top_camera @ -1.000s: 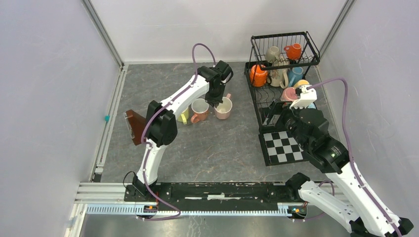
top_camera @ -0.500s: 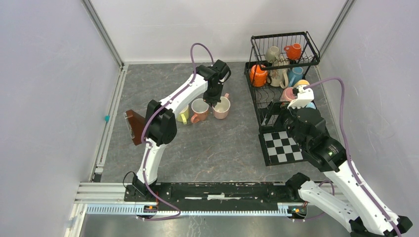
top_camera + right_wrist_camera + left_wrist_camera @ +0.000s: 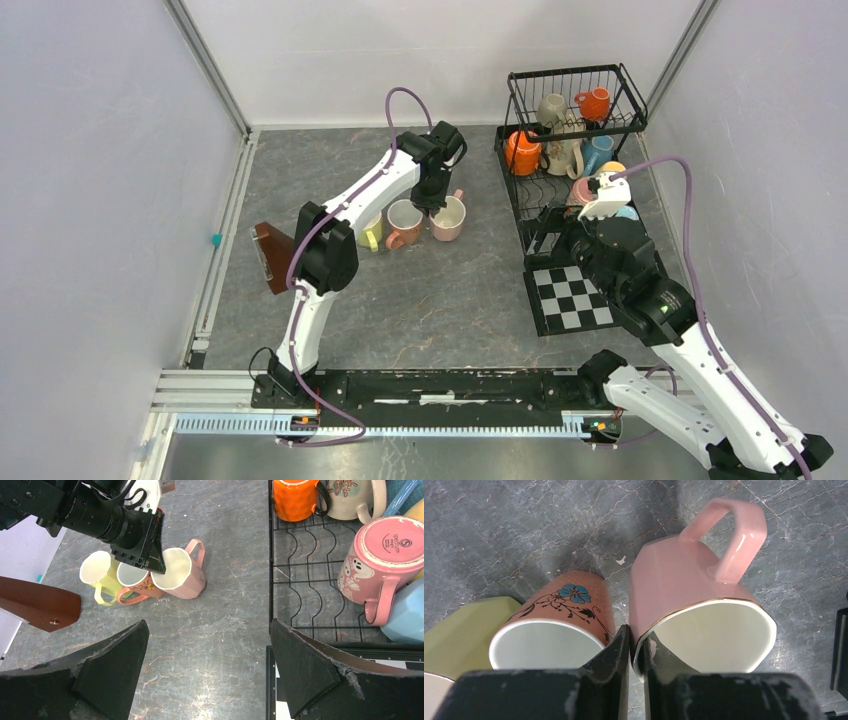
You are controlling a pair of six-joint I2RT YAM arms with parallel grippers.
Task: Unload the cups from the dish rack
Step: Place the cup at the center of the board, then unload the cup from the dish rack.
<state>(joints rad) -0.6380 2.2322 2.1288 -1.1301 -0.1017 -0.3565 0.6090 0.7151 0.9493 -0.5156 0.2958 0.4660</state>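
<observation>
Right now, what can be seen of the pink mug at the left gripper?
The pink mug is glossy ceramic with a faceted body, an angular handle, a thin gold rim line and a white, empty inside. It stands upright on the table, rightmost of three, beside the flowered mug. The left gripper pinches its rim wall.

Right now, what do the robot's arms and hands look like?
The left arm and right arm are white tubes with chunky black joints. A purple cable loops off each one. The left hand and right hand are black, with flat wedge-shaped fingers whose paint is scuffed pale at the edges.
</observation>
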